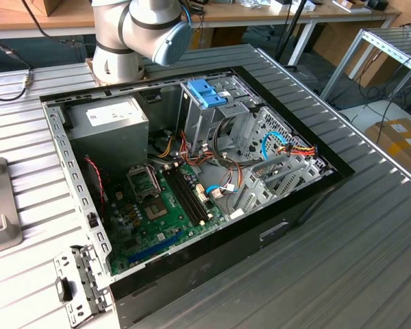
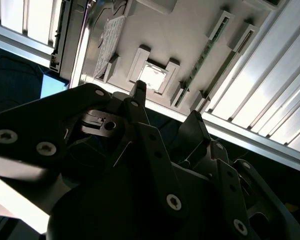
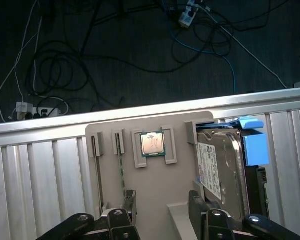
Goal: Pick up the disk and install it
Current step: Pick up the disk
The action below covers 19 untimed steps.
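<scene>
Gleaming flat silver disk (image 3: 225, 165), blue-railed

Silver-grey disk (image 3: 225, 170) with blue rails (image 3: 255, 148), black pincer (image 3: 162, 202), seemingly beige tray (image 3: 150, 182)

**Disk and arm cut short**

In the first wrist view the disk (image 3: 224, 170) runs off the picture's edge, one corner behind a finger (image 3: 196, 205) of the gripper (image 3: 162, 197). In the exterior view the arm (image 1: 140, 34) is cut by the upper edge.

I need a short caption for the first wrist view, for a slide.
Open gripper over a grey tray that holds the disk and a processor chip.
</scene>
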Available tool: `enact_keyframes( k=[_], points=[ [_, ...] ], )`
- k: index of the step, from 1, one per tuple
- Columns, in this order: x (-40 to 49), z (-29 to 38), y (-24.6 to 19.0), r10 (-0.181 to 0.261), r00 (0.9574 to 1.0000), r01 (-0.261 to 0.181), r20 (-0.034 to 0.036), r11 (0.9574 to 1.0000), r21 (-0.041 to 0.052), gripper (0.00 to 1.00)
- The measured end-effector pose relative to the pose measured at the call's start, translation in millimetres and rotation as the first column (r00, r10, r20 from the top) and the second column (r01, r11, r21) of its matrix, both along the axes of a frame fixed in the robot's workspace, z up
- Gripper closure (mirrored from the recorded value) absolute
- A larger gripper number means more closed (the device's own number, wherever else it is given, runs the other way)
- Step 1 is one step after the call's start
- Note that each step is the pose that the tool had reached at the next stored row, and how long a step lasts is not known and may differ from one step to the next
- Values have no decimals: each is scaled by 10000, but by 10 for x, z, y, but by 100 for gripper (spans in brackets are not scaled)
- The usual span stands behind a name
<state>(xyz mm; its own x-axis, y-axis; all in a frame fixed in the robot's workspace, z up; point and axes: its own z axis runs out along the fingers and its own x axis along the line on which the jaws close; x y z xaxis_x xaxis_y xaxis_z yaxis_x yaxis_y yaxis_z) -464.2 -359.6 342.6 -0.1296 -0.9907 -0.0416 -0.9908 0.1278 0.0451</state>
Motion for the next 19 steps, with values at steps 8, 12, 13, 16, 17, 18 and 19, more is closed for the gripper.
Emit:
enact_keyframes(
  k=[8,12,13,16,17,18,19],
  points=[
    [-8,-13,19,0,10000,0,-2,10000,10,46],
    [-12,-19,24,0,10000,0,0,10000,14,46],
    [-12,-21,26,0,10000,0,-1,10000,15,46],
    [-16,-27,31,0,10000,0,1,10000,18,46],
    [-17,-29,33,0,10000,0,1,10000,19,46],
    [-18,-30,35,0,10000,0,0,10000,20,46],
    [-19,-33,37,0,10000,0,0,10000,22,46]
  ],
)
